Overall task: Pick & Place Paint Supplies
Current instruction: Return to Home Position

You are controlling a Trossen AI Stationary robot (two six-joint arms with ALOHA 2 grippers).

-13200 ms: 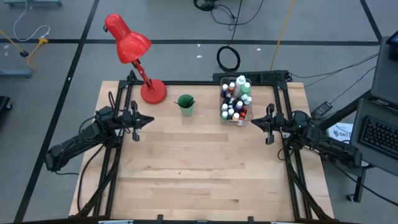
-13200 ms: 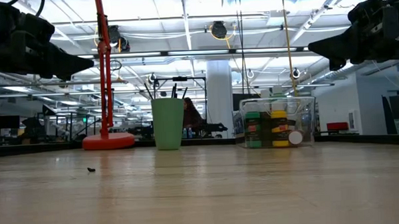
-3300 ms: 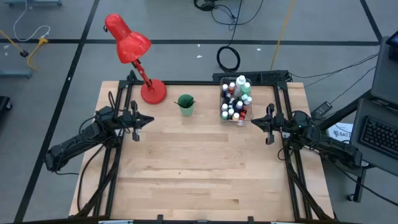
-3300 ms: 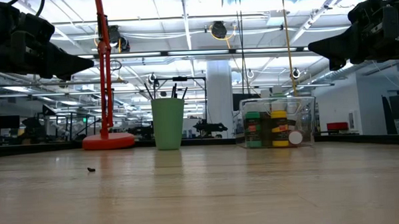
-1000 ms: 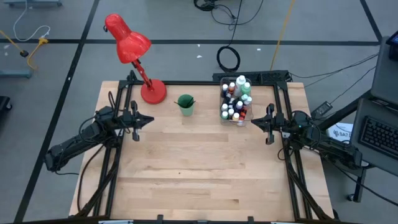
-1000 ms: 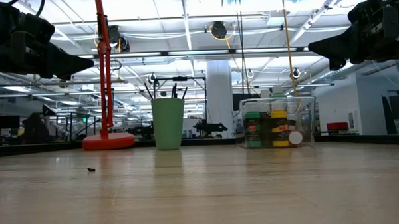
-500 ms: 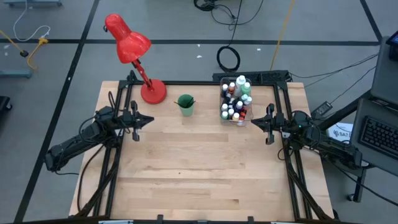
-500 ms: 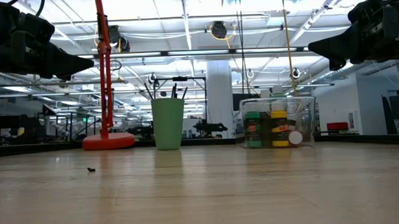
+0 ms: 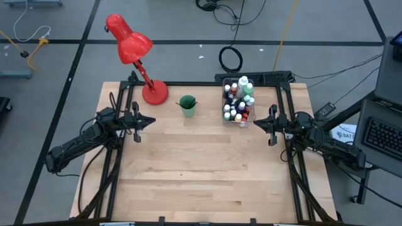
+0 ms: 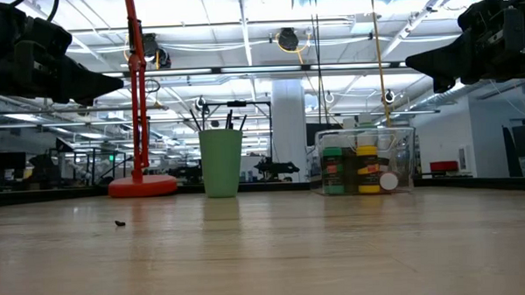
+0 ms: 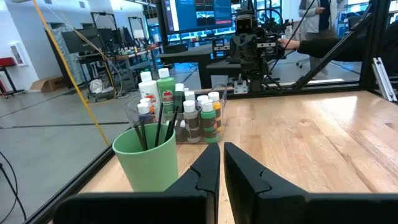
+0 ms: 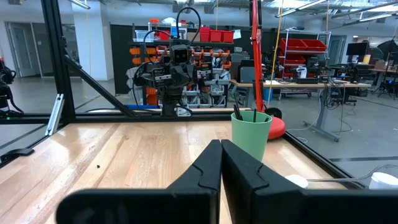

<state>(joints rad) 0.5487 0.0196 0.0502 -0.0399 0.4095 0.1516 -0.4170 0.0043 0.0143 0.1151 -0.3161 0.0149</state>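
The green plastic cup [image 10: 221,163] hides the lower ends of the thin dark-handled brushes [image 10: 229,121]; right of the cup, tiny white-capped paint bottles [image 9: 237,105] overlap in the clear plastic bin [image 10: 406,151], too small to count.

You get bright, even light; ceiling strips [image 10: 240,15] glare above the left end effector [image 10: 116,82]; the near worktop [image 10: 267,274] blurs.

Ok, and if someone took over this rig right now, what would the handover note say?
Left end effector: shut, empty, raised over the table's left side.
Right end effector: shut, empty, raised over the right side.
Paint bottles: all inside the clear bin.
Brushes: standing in the green cup.
Done: no supplies lie loose on the table.
Left: nothing visible to pick.
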